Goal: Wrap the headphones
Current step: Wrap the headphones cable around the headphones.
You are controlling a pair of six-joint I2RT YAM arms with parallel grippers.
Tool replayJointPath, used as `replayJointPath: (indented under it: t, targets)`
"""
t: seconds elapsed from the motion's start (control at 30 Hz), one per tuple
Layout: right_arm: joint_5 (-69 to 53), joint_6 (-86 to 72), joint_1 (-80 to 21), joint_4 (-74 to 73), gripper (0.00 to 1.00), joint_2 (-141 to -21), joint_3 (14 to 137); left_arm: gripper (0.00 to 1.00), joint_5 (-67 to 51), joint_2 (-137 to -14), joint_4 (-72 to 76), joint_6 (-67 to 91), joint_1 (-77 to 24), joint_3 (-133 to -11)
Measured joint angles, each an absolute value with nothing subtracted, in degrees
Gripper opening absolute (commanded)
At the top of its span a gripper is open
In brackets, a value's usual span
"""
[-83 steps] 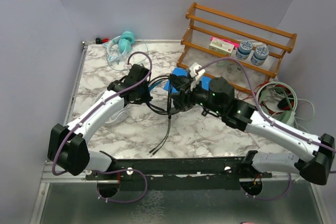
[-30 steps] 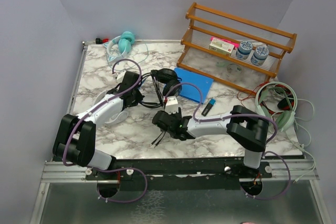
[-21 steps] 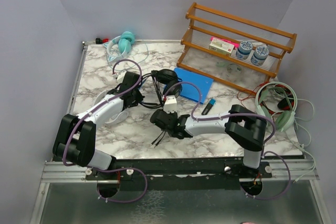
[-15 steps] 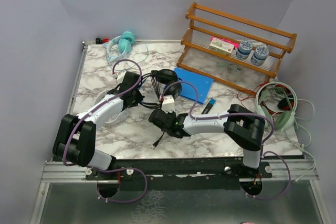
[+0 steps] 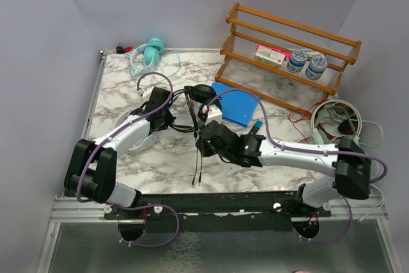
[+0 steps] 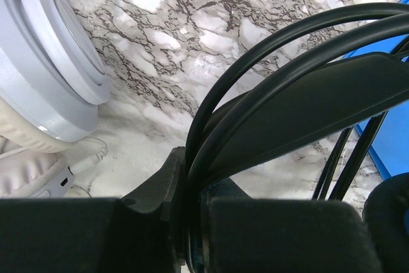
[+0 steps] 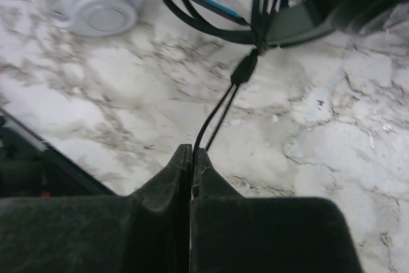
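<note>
Item: black headphones (image 5: pixel 200 93), lying mid-table and touching the blue board (image 5: pixel 239 105). The left gripper (image 6: pixel 190 171) is clamping their headband (white headphones (image 6: pixel 51 75) lying just beside). The right gripper (image 7: pixel 192 155) is pinching the thin black cable (image 7: pixel 220 114), fingers pressed together on it. The teal headphones (image 5: pixel 151 52) are sitting at the far-left corner.
</note>
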State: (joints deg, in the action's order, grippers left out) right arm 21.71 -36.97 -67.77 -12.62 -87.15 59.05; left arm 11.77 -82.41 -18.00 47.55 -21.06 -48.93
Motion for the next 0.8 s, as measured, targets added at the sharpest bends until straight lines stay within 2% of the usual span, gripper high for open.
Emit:
replayJointPath:
  t: [0.13, 0.37, 0.8]
  targets:
    - [18.7, -34.5, -67.7, -10.5, 0.00, -82.4, 59.1, 0.00, 11.9, -82.4, -18.2, 47.4, -21.1, -48.9]
    - [17.5, -30.7, -67.0, -11.3, 0.00, -82.6, 60.9, 0.00, 11.8, -81.4, -18.2, 47.1, -21.2, -48.9]
    - [4.2, -28.0, -55.6, -7.2, 0.01, -88.4, 70.9, 0.00, 12.3, -79.6, -18.2, 46.0, -24.6, -47.2]
